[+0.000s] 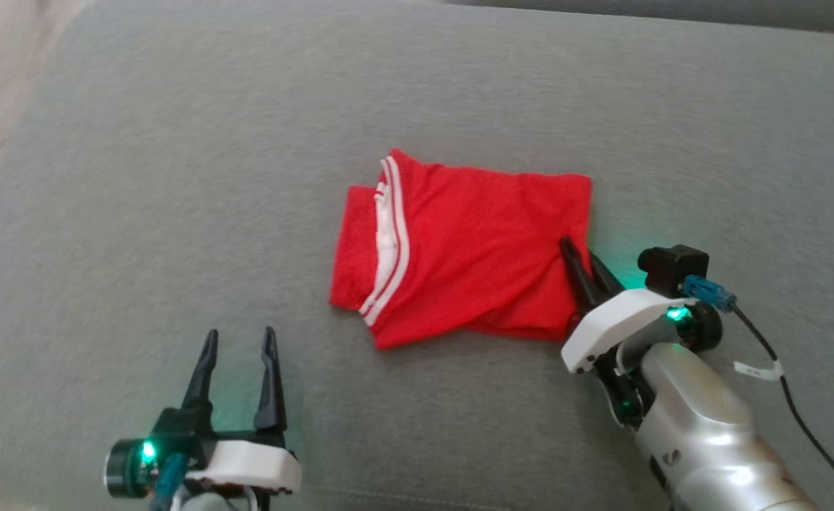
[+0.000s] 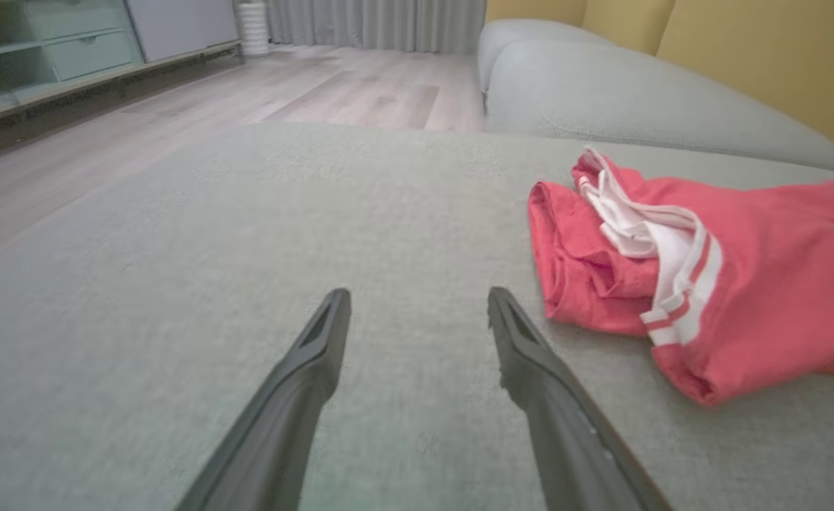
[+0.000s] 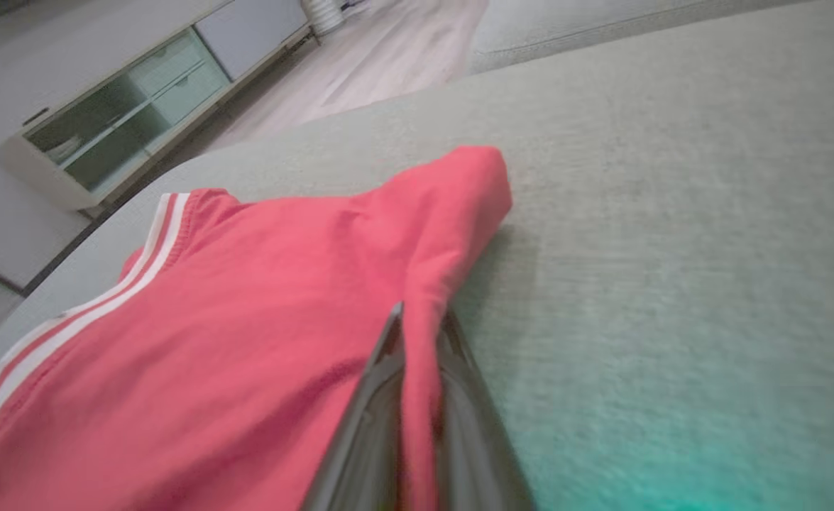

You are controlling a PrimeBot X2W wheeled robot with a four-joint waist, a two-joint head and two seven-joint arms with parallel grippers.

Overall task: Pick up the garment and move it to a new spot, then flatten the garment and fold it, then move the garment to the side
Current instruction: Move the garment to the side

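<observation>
The right gripper (image 1: 580, 253) sits at the lower right of the head view, its two dark fingers drawn together on the lower right edge of the red garment (image 1: 473, 248); in the right wrist view that gripper (image 3: 422, 321) has a raised fold of the red cloth pinched between its fingers, which are blurred there, so the tips are hard to make out. The left gripper (image 1: 240, 333) at the lower left of the head view stands wide apart and holds nothing, its arm cut off by the bottom edge; in the left wrist view the same gripper (image 2: 418, 294) hovers over bare grey sofa cushion (image 2: 246, 213). The garment (image 3: 246, 319) runs off the left and bottom edges of the right wrist view, and the garment (image 2: 764, 284) is cut by the right edge of the left wrist view, so whether it is a shirt or shorts cannot be told. It is bright red with a white double-striped trim, folded into a rough rectangle with rumpled layers at its left end. It lies at the middle of the head view on the cushion (image 1: 175, 177), up and to the right of the open left gripper and well apart from it
</observation>
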